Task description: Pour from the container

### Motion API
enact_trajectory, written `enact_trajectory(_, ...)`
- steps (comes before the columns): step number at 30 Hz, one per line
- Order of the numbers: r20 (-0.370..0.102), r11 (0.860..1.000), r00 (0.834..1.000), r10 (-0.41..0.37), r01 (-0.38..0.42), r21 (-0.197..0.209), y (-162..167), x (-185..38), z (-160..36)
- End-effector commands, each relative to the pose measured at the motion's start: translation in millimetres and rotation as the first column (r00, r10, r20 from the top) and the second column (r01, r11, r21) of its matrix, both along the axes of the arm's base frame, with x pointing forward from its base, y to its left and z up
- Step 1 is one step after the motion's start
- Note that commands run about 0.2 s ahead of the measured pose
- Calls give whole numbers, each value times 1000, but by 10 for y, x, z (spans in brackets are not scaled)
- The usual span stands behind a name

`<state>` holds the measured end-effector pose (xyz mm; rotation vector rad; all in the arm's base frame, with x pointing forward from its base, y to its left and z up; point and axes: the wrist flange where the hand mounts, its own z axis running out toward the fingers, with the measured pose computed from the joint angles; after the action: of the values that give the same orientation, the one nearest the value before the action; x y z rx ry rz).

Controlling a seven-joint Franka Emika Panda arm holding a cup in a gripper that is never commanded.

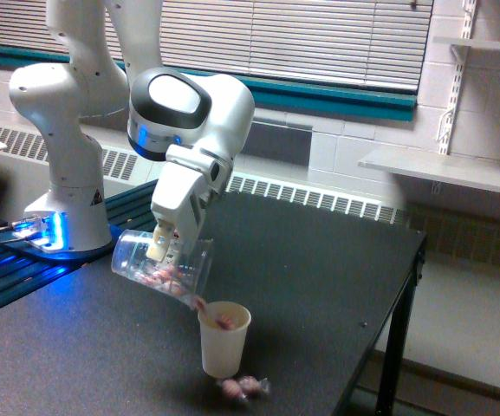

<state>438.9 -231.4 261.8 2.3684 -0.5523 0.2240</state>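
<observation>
In the exterior view, your end effector (165, 245) is clamped on the wall of the container (163, 264), one finger visibly inside the clear cup and the other presumably outside (that one is hard to make out). You have the container tipped well past horizontal, mouth down toward the exterior view's right, hanging above the desk (319, 286) with its lip just over the rim of the white paper cup (224, 338). Pinkish wrapped candies (165, 276) have slid to the low side of the container near the mouth; one candy (223, 321) sits at the paper cup's rim, going in or resting there, cannot tell which. Note two escaped candies (243, 386) lying on the desk just in front of the paper cup's base, so some of the pour is missing its target. Risk, as a judgement: the container's mouth is much wider than the paper cup, so if you tilt further the remaining candies may come out in a bunch and spill over both sides of the rim. The paper cup looks light and stands unheld; a nudge from the container's lip or a clump landing on the rim could tip it. It also stands fairly near the desk's front edge, so strays could roll off to the floor.
</observation>
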Motion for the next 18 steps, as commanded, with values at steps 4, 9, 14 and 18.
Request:
enact_trajectory(4,-12,999,1000,18,-18,-39,94,13,69)
enact_trajectory(9,-15,999,1000,24,-25,-47,127,3,90)
enact_trajectory(14,-16,998,999,32,-33,-51,170,7,109)
enact_trajectory(18,-17,998,999,40,-40,-52,202,14,118)
